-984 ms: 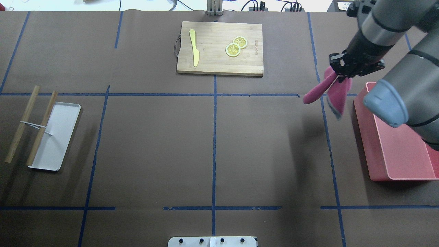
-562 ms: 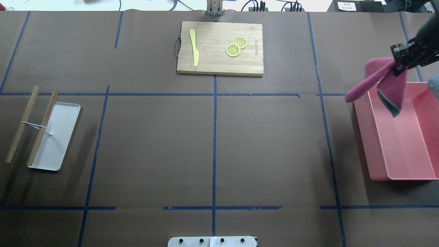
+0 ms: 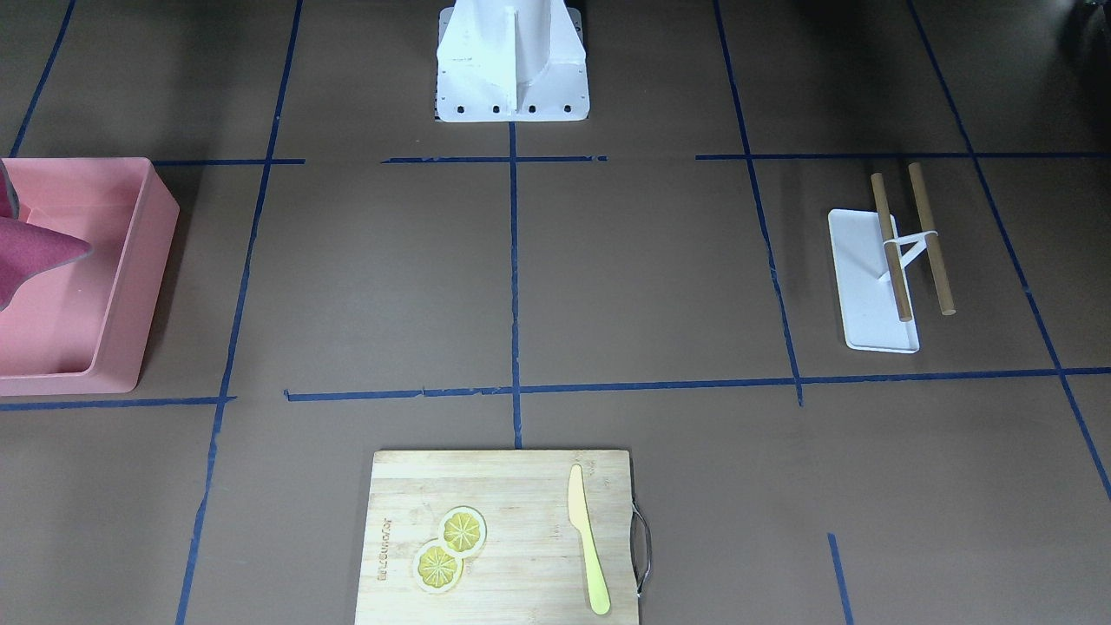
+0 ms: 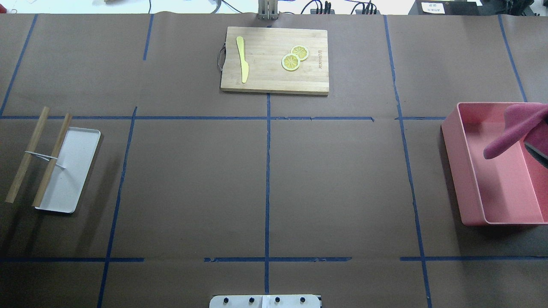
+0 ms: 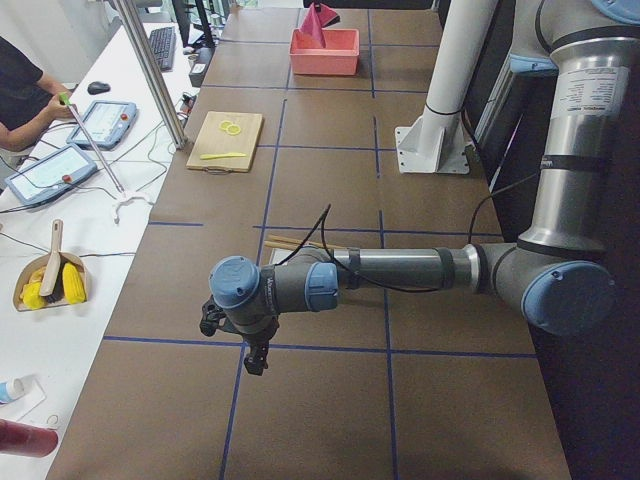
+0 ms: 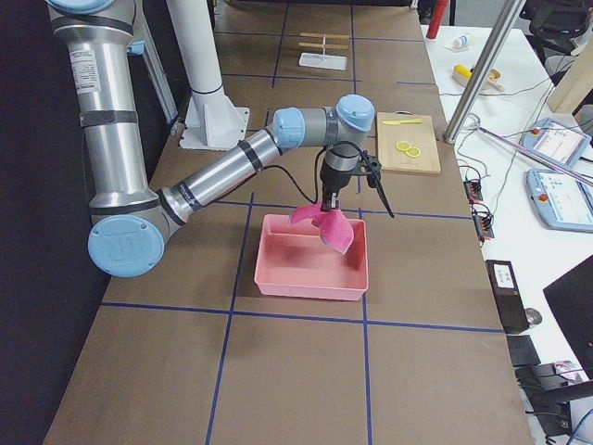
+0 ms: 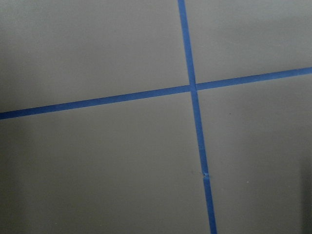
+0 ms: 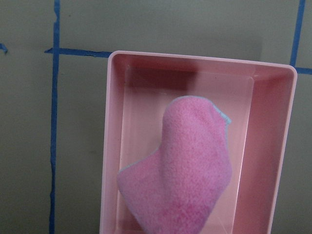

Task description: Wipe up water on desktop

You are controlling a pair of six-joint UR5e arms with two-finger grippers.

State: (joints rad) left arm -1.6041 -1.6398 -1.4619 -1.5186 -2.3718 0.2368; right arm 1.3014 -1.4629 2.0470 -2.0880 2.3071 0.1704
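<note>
The desktop (image 4: 342, 179) is brown with blue tape lines, and I see no water on it. A pink cloth (image 4: 511, 130) hangs over the pink bin (image 4: 454, 162) at the right end. In the right wrist view the cloth (image 8: 190, 170) dangles inside the bin's outline (image 8: 113, 146). My right gripper (image 6: 330, 199) shows only in the exterior right view, at the top of the hanging cloth (image 6: 324, 222); it is closed on the cloth. My left gripper (image 5: 257, 358) hovers low over a tape crossing at the desktop's left end, seen only from the side; its state I cannot tell.
A bamboo cutting board (image 4: 274, 81) with a yellow knife (image 4: 242, 60) and two lemon slices (image 4: 294, 57) lies at the far middle. A white tray (image 4: 72, 171) with two wooden sticks (image 4: 28, 154) sits at the left. A person (image 5: 20, 90) sits at the side table.
The right arm has carried the pink cloth rightward, from over the desktop beside the bin to above the bin's inside. The arm has left the overhead view.
</note>
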